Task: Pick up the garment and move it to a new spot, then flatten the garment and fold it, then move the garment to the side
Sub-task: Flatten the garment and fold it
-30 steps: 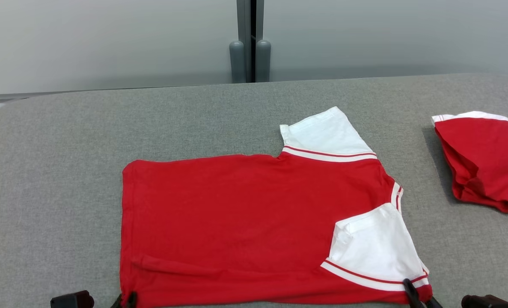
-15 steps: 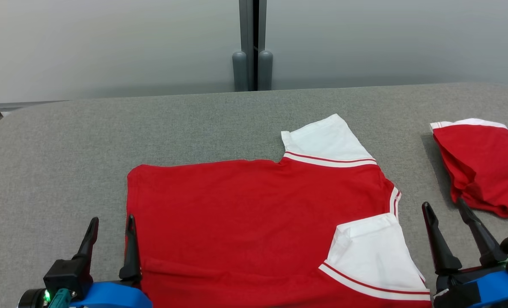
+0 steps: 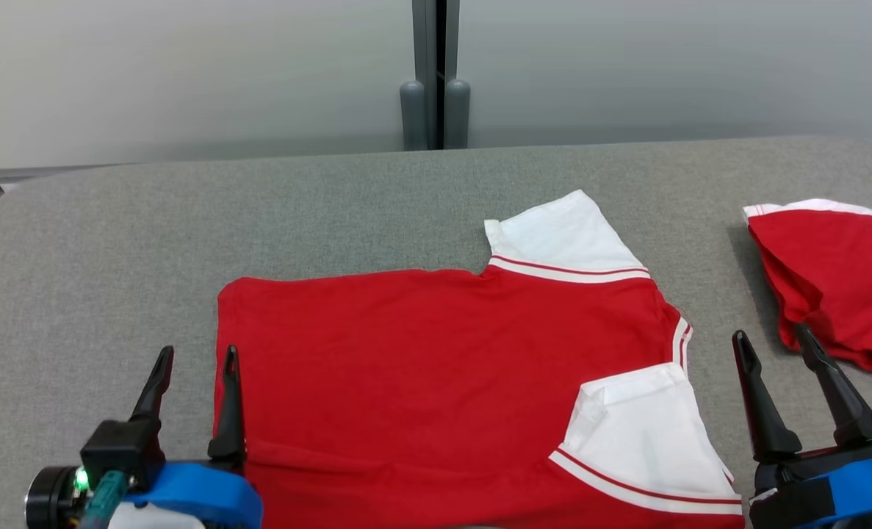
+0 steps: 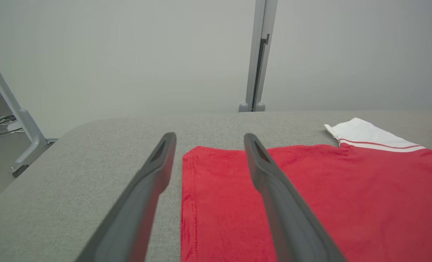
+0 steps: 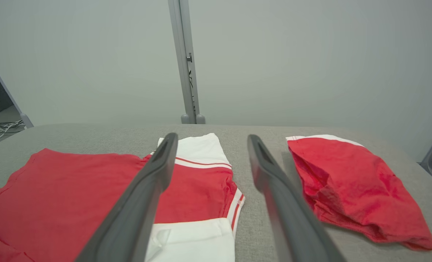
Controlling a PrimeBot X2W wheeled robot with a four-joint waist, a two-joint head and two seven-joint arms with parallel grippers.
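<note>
The garment [image 3: 421,367] is a red shirt with white, red-striped sleeves, spread flat across the grey table [image 3: 333,206]. Its near sleeve [image 3: 638,433] is folded in over the body; the far sleeve [image 3: 560,239] sticks out toward the wall. My left gripper [image 3: 195,356] stands open at the shirt's left hem, one finger over the red edge [image 4: 216,203], the other over bare table. My right gripper [image 3: 772,338] is open just right of the collar end [image 5: 201,182], holding nothing.
A second red garment [image 3: 829,275], folded and rumpled, lies at the table's right side [image 5: 350,185], close to my right fingers. Grey partition panels with a post [image 3: 433,73] stand behind the table. The table's rounded left corner [image 4: 74,131] drops off to the floor.
Both grippers let go of the shirt's near edge and opened. They have risen into view on either side of it. The shirt stays flat; the camera has shifted slightly.
</note>
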